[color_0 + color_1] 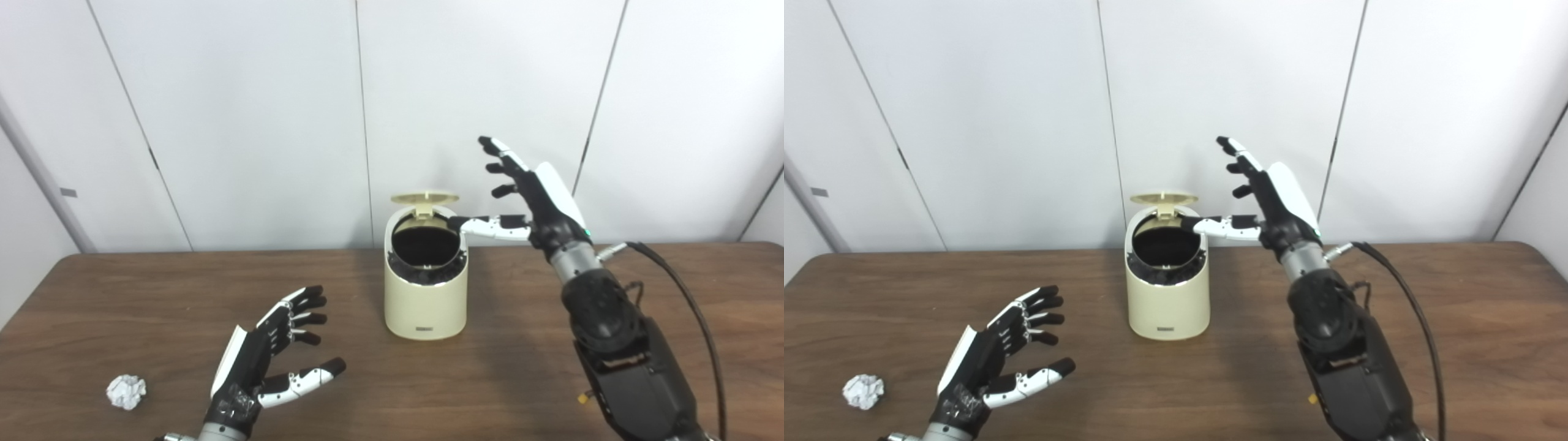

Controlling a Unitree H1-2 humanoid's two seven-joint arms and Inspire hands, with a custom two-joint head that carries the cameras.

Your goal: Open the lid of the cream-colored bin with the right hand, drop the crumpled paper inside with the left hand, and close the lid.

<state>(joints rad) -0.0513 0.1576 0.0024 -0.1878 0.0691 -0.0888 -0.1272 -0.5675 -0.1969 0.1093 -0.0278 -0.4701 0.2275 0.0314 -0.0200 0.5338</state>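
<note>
The cream-colored bin [425, 294] stands at the middle of the wooden table with its dark inside showing. Its lid [425, 198] is swung up behind the opening. My right hand [531, 195] is open to the right of the bin, fingers spread upward, thumb reaching to the bin's upper right rim beside the lid. The crumpled paper [126, 391] lies on the table at the front left. My left hand [269, 352] is open above the table, to the right of the paper and apart from it, holding nothing.
A brown wooden table [674, 318] spans the view, backed by white wall panels. A black cable [680, 288] loops from the right wrist along the right arm.
</note>
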